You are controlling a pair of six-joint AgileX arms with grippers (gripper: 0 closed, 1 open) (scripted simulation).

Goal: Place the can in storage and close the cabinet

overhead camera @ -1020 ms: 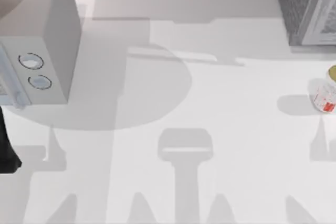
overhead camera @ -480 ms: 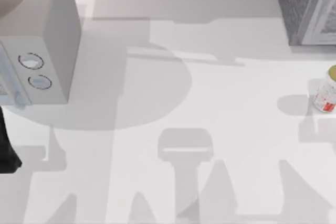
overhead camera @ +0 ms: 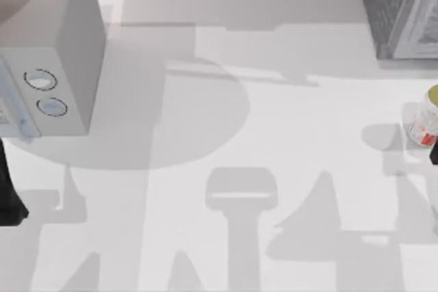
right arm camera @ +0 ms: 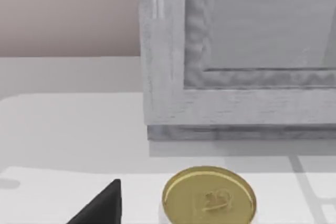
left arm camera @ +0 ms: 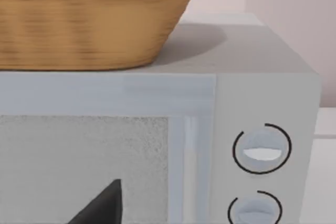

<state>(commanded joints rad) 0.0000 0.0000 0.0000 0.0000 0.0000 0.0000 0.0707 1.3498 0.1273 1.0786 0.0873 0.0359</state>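
White tabletop [overhead camera: 226, 52] spreads under you, crossed by grey shadows of the arms. You have the can [overhead camera: 426, 122] at about 3 o'clock in the top view, standing upright at the right edge, white with red markings; the right wrist view looks down on its yellowish lid [right arm camera: 209, 196]. A dark bit of the right end effector [overhead camera: 434, 152] enters the top view just beside the can, at its 5 o'clock; whether it touches you cannot tell, nor how far its fingers are spread, and the can stands on the tabletop, not lifted. One dark fingertip [right arm camera: 100, 205] shows in the right wrist view, apart from the lid. At about 1 o'clock stands the grey cabinet [overhead camera: 400, 8], well beyond the can; in the right wrist view its textured frame [right arm camera: 236, 98] rises behind the can. At 9 to 10 o'clock you see a white microwave [overhead camera: 58, 52] with two round dials [overhead camera: 40, 79] on its front. The left arm [overhead camera: 8, 196] sits at about 8 o'clock, by the microwave's front; its wrist view faces the microwave door [left arm camera: 84, 166], with a woven basket [left arm camera: 89, 19] on top and one dark fingertip [left arm camera: 100, 205] low in view, so you cannot tell that end effector's opening either.
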